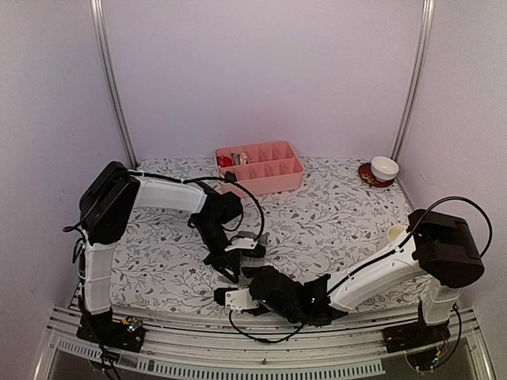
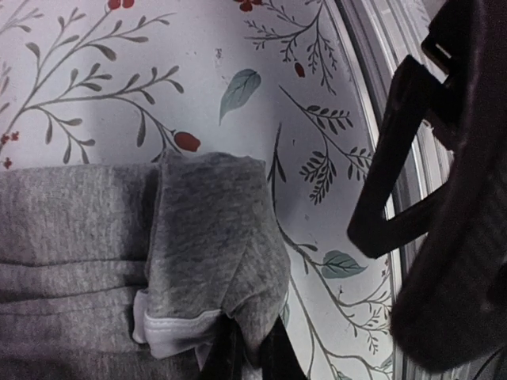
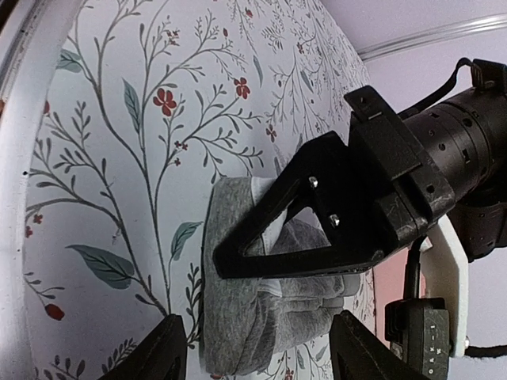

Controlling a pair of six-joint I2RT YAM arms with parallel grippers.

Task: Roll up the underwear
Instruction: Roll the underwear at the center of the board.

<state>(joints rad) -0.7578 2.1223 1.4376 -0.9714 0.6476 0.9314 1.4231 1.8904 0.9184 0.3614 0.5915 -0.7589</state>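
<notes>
My left gripper [image 2: 247, 355] pinches the folded grey briefs [image 2: 207, 237] near their pale waistband at the floral table [image 2: 198, 63]'s front edge, while my right gripper [image 3: 261, 356], jaws spread, faces the bundle lying just ahead.

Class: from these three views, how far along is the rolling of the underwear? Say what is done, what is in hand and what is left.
Done: the briefs are folded over on themselves, with the pale waistband showing at one edge. In hand: the left gripper is shut on the fold, and the right gripper is open, facing the bundle. Left: it is not yet a tight, finished roll.
</notes>
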